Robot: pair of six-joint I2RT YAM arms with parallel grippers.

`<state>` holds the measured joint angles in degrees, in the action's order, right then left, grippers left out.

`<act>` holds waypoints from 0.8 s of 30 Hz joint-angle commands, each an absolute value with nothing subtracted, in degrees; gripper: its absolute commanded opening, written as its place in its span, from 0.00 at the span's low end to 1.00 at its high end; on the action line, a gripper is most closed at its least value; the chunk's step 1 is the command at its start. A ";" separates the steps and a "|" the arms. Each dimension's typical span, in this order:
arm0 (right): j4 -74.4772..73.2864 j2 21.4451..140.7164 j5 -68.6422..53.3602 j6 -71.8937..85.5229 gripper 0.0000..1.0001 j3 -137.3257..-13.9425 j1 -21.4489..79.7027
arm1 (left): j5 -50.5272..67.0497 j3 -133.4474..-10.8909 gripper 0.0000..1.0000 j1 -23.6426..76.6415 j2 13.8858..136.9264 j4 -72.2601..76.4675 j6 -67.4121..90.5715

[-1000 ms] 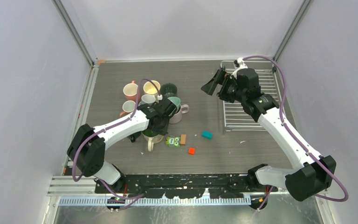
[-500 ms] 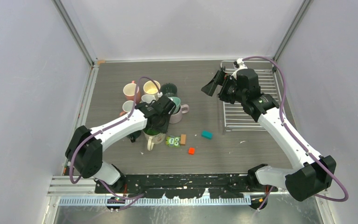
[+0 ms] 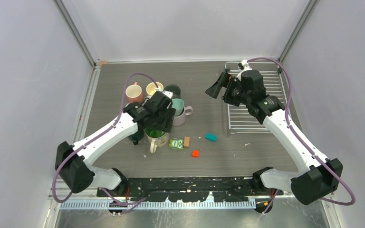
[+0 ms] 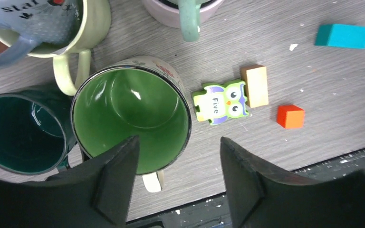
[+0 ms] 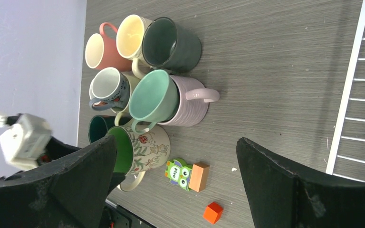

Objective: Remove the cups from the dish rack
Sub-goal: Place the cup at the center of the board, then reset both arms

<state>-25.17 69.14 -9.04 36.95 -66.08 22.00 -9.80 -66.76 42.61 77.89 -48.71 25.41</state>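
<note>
Cups (image 3: 153,89), top camera: the ceramic mugs stand clustered on the grey wood-grain surface (image 3: 204,156), left of centre and well apart from the silver-white wire dish rack (image 3: 256,114) at far right. Your left gripper (image 3: 159,119) hangs over the near side of the cluster. Your right gripper (image 3: 220,84) hovers beside the rack's left rim.

Left wrist: left gripper (image 4: 177,141) has its jaws partly apart and holds nothing. The near rim of an upright floral cream mug with green inside (image 4: 130,118) shows between the fingers. A dark teal mug (image 4: 19,126) stands against it. Owl tile (image 4: 218,102), tan block (image 4: 255,85) and orange cube (image 4: 290,116) lie just beside.

Right wrist: right gripper (image 5: 175,141) has its jaws spread wide with nothing between them. You see a light teal mug (image 5: 152,97) sitting in the mouth of a mauve ribbed mug (image 5: 192,111). Rack bars run along the frame edge.
</note>
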 commanded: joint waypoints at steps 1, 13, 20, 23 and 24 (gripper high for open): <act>-25.14 67.90 -8.40 36.71 1.00 -69.43 21.88 | -8.13 -70.84 0.68 42.37 72.90 -51.21 23.00; -29.15 63.56 -8.62 36.74 1.00 -73.98 21.84 | -4.10 -79.28 1.00 42.12 66.17 -49.62 24.03; -30.34 59.21 -7.97 36.80 1.00 -74.14 21.88 | -4.01 -80.01 1.00 42.10 62.56 -43.71 28.63; -30.03 57.96 -8.68 36.99 1.00 -73.39 21.82 | -6.52 -81.34 1.00 42.10 62.09 -44.03 29.30; -29.91 57.80 -8.79 37.04 1.00 -73.06 21.82 | -7.27 -81.52 1.00 42.10 61.81 -43.96 29.34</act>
